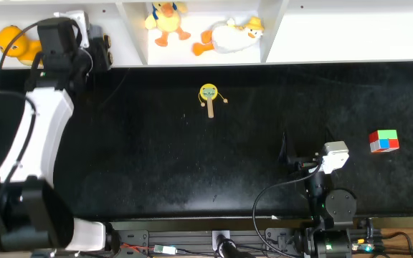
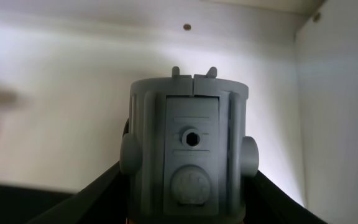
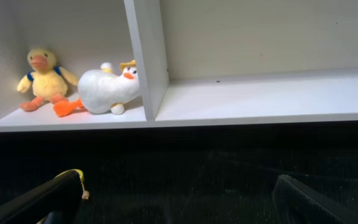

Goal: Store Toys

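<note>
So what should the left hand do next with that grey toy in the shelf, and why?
Probably open the left hand and let go. The grey toy sits between its fingers, already inside the shelf's left compartment, so storing it looks nearly done. Whether it touches the shelf floor I cannot tell, so release gently.

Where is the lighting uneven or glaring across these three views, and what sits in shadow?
Left wrist view: the shelf wall glares white behind the grey toy, whose near face is shaded. Right wrist view: the shelf is evenly lit, the black mat in front of it dim. Top view: same contrast, shelf bright, black mat dark.
</note>
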{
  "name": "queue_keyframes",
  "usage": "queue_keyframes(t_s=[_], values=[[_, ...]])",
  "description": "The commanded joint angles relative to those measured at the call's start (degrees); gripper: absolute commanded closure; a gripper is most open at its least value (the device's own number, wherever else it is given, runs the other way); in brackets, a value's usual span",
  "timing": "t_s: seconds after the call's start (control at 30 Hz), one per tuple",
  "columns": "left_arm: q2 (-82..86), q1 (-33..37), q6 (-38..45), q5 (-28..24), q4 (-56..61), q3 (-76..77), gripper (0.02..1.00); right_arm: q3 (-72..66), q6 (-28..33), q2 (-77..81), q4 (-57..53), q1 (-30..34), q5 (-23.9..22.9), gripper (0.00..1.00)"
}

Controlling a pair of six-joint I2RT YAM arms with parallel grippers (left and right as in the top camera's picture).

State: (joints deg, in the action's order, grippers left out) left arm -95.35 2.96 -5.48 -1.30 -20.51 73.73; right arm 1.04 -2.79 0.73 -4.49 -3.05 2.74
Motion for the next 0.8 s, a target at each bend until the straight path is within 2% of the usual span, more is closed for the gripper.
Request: queue_keyframes(t_s=[0.03,0.1,0.23,0.33,0.37,0.43,0.63,0.8], values=[[-4.33,-0.48,1.18,-0.13,0.22,5.35,0.601,-0.79,-0.24,-0.44,0.26,-0.31,0.24,0.007],[-6.08,-0.48,1.16,-0.13,0.24,6.67,0.601,-0.79,-0.24,-0.44,0.26,-0.31,0.24,0.007],[-7.56,-0.48,1.16,-0.11,0.83,7.43,0.467,-0.79,-0.24,-0.44,0.26,-0.31,0.24,0.005],[-7.54,-0.46,1.18,-0.07,0.94,7.43,0.237,-0.79,-0.24,-0.44,0.26,-0.31,0.24,0.005],[-7.54,-0.46,1.16,-0.07,0.92,7.43,0.117,-0.79,-0.24,-0.44,0.26,-0.31,0.24,0.005],[-7.48,-0.46,1.16,-0.09,0.52,7.43,0.042,-0.79,-0.24,-0.44,0.26,-0.31,0.24,0.005],[-1.86,-0.46,1.20,1.68,-3.74,5.33,0.020,-0.76,-0.24,-0.44,0.26,-0.31,0.24,0.007],[8.52,-0.46,1.40,3.10,-4.04,-4.37,0.020,-0.79,-0.24,-0.44,0.26,-0.31,0.24,0.007]])
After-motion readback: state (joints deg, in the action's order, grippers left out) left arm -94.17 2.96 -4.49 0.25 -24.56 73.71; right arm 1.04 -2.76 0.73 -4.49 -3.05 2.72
